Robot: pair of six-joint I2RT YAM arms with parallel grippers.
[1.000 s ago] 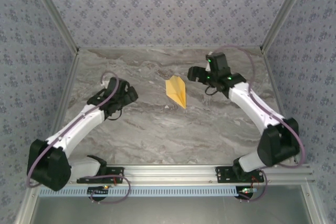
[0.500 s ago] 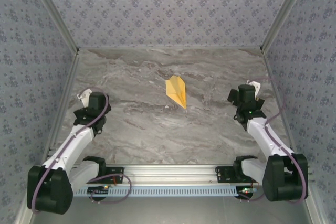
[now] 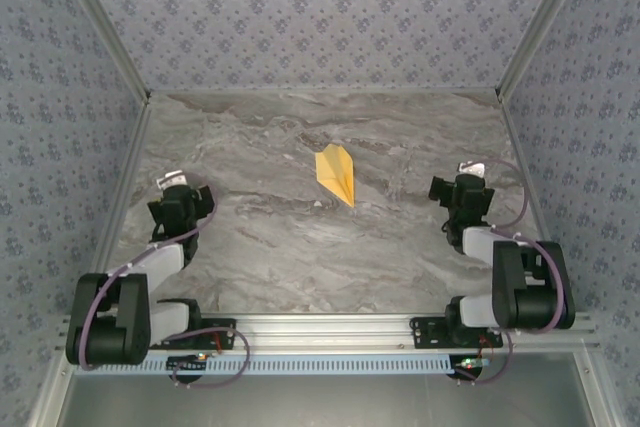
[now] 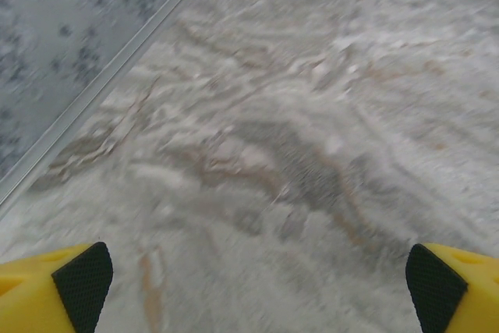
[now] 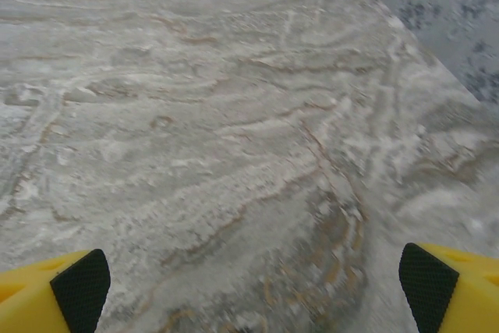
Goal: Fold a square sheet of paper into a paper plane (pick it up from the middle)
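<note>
Marbled table (image 3: 300,247), floral walls (image 3: 320,7), paper plane (image 3: 336,175) mid-table, left gripper (image 4: 257,286) and right gripper (image 5: 253,288) spread wide

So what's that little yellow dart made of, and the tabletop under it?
The paper plane looks like thin, matte mustard-yellow paper: it has sharp creases and flat folded layers. The table looks like grey-veined marble with brownish streaks, but its flat, low sheen could equally be a printed laminate or mat. The pictures can't settle which.
</note>
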